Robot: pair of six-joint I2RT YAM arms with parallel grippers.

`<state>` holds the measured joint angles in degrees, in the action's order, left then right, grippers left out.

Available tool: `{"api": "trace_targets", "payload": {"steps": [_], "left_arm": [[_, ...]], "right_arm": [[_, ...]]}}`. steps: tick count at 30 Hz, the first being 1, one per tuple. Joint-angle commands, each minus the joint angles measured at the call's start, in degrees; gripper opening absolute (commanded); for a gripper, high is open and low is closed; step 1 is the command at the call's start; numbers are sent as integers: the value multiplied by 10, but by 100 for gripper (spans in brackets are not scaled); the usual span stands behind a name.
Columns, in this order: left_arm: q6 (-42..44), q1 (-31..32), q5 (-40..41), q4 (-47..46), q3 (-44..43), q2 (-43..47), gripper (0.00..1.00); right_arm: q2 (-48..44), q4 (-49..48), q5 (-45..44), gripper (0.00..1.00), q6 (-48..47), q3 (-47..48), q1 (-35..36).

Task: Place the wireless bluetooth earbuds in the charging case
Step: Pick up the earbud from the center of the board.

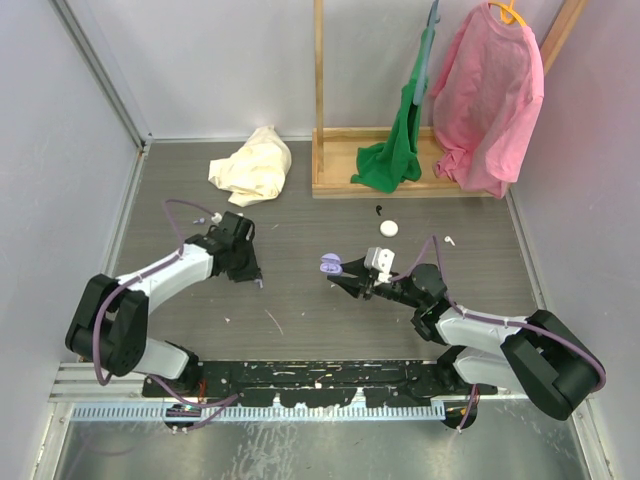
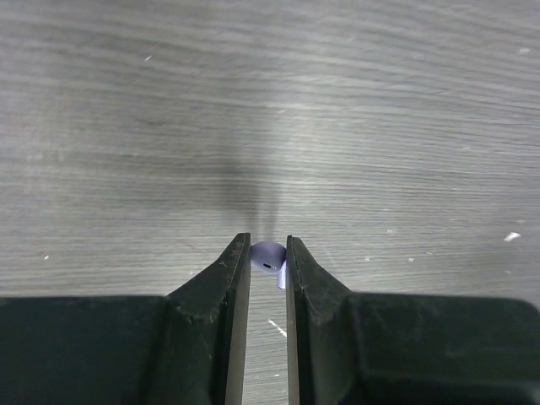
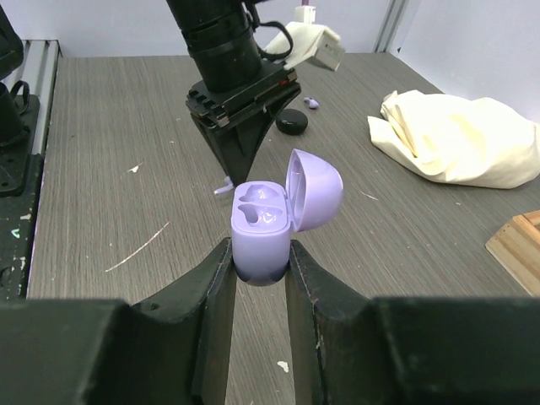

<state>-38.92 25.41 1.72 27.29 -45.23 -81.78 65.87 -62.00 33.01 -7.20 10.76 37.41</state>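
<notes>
Gaping upward: charging case, upright.

The charging case is smooth lilac plastic with a soft gloss, the earbud likewise. The table is matt grey with fine wood grain. The right gripper has matt black fingers. The cream cloth looks soft and crumpled; the rack is bare pale wood
</notes>
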Motion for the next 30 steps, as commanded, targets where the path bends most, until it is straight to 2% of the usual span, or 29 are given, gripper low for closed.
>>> {"api": "trace_targets", "payload": {"steps": [1,7,12,21,30], "left_arm": [[31,3,-40,-90,4,41,18],[59,3,-76,-174,32,67,18],[93,10,-100,-169,20,54,18],[129,46,-62,-111,-19,-8,19],[165,97,-5,4,-104,-104,23]], "right_arm": [[-7,-25,0,1,2,24,3],[6,-24,-9,1,-1,27,3],[21,-11,-13,1,1,33,3],[-4,50,-40,1,5,28,3],[-32,99,-57,1,8,29,3]]}}
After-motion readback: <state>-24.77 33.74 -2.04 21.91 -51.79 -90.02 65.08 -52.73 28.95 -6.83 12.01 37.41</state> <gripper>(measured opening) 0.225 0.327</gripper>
